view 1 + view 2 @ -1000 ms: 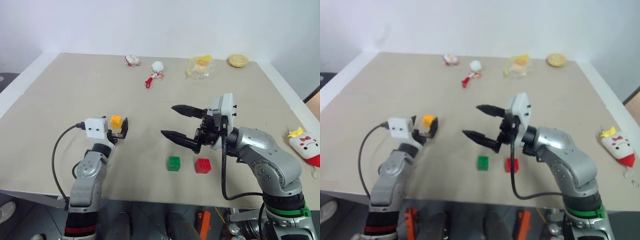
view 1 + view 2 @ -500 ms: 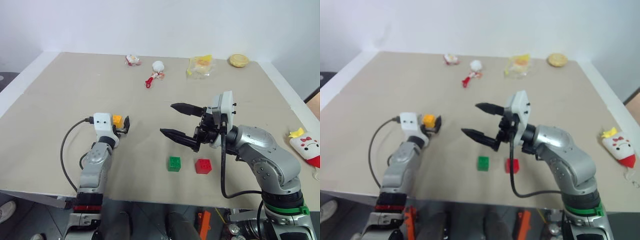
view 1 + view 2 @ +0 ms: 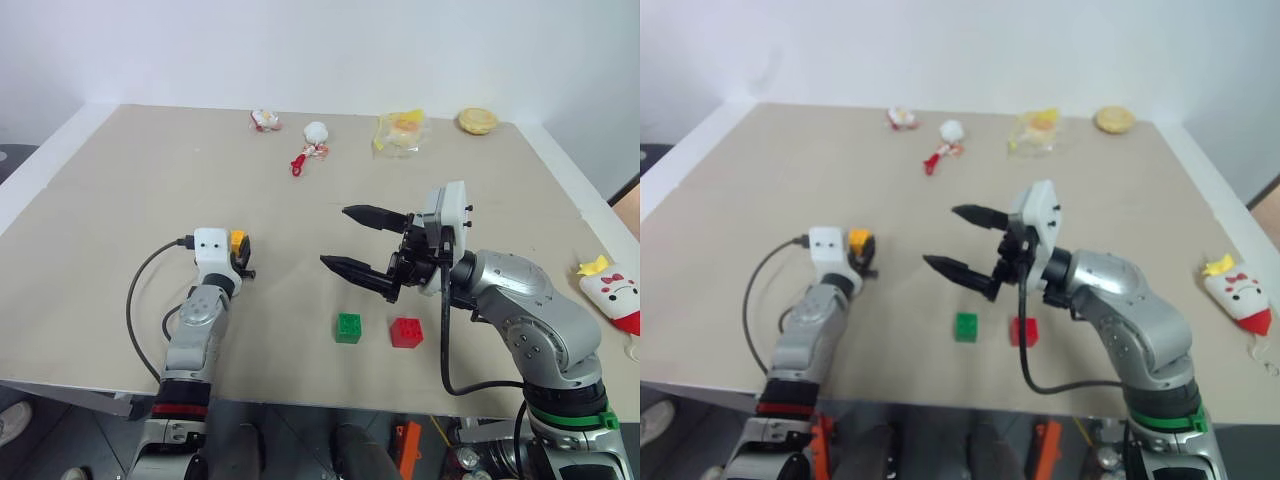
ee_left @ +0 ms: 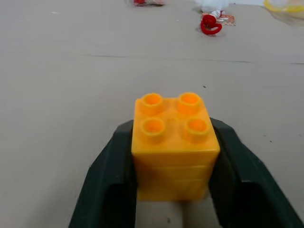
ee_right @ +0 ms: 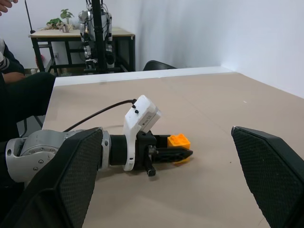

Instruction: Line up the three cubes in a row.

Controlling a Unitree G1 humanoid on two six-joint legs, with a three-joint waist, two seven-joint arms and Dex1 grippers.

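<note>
My left tool (image 4: 173,190) is closed on the yellow-orange cube (image 4: 173,145), one black finger on each side of it, low over the beige surface (image 3: 150,190). My right tool (image 3: 340,240) hangs above the surface with its fingers wide apart and nothing between them. The green cube (image 3: 348,327) and the red cube (image 3: 406,332) lie near each other, just below my right tool, well apart from the yellow-orange cube.

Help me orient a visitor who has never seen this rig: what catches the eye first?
The left gripper clamps a yellow-orange studded plastic cube between its black fingers. The right gripper hangs wide open above the beige table, near a green studded cube and a red one.
</note>
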